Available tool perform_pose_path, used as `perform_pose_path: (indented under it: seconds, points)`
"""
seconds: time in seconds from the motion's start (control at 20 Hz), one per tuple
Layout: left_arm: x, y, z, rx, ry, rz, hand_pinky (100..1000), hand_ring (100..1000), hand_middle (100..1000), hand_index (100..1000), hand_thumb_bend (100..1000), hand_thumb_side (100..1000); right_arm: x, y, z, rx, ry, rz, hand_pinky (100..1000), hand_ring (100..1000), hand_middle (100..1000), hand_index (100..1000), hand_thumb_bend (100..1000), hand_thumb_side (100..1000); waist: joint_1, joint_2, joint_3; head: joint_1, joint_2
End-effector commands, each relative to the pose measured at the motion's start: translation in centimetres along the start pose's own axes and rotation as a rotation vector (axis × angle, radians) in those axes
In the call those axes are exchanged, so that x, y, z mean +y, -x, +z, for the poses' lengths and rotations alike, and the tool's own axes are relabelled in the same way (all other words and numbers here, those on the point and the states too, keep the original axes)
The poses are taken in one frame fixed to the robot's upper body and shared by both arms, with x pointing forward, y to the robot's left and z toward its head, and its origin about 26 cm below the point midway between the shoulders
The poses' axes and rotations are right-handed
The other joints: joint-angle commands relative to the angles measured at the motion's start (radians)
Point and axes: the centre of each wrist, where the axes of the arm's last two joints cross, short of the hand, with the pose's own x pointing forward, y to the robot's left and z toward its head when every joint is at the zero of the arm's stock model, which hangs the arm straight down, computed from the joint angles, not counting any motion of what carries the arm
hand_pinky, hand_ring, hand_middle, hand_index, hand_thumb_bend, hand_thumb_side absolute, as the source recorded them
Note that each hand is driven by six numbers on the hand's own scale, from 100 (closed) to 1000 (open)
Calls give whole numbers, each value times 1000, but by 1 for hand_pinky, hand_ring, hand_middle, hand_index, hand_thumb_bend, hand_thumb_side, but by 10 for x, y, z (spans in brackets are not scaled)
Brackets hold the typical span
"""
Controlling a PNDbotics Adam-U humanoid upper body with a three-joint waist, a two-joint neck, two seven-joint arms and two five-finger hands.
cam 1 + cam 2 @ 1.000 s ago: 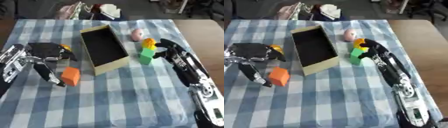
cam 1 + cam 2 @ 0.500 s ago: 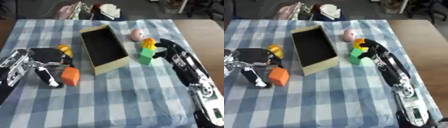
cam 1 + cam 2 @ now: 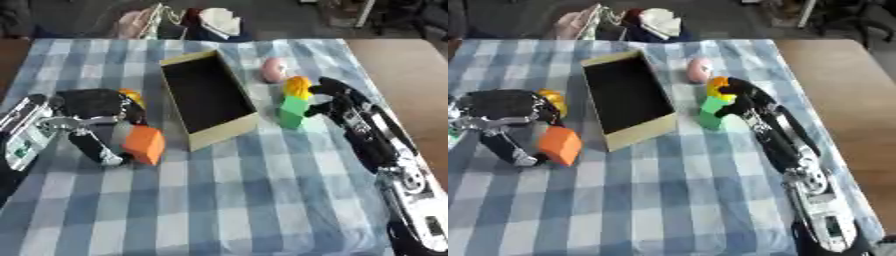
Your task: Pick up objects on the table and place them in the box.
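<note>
Since a second ago the left robot hand (image 3: 92, 107) has partly closed its fingers on the orange block (image 3: 144, 144), which sat clear of it before and is now tipped up, touching the thumb. Fingers curl over the block's far side, thumb on its near left: a pinch being set, probably for the lift toward the box (image 3: 207, 97). Block: bright orange, cube-like, plain faces, left of the box on the checked table (image 3: 262, 200). A yellow round thing (image 3: 132, 96) shows just behind the fingers.

Right robot hand (image 3: 737, 97) reaches in from the near right, fingers open beside the green block (image 3: 711, 113) with an orange-yellow piece (image 3: 717, 85) on top; not clasped. Pink egg-shaped thing (image 3: 274, 69) lies beyond it. Box open, dark inside, nothing visible in it.
</note>
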Motion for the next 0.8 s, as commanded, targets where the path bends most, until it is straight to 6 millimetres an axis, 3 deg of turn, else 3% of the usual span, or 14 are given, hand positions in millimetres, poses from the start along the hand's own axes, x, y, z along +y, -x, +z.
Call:
perform_pose_path:
  seconds: [0.05,0.1,0.35,0.8]
  points:
    - [37,2,18,-62,14,-59,754,605,548,695,131,321,-3,-6,-3,-21,-1,13,870,666,827,923,100,738,10,-27,1,-5,5]
    - [44,2,20,-53,-12,-51,754,604,547,695,193,291,-3,-6,-3,-21,-1,12,870,666,827,923,100,738,10,-28,1,-5,5]
    - [68,9,13,-7,-76,-15,753,605,548,698,198,287,-1,-5,-3,-21,-6,4,870,666,827,923,100,738,7,-32,-6,0,5]
    - [67,24,-37,36,-82,13,759,620,566,718,189,285,9,-6,-8,-39,-38,-28,870,666,827,923,100,739,-10,-35,-44,32,5]
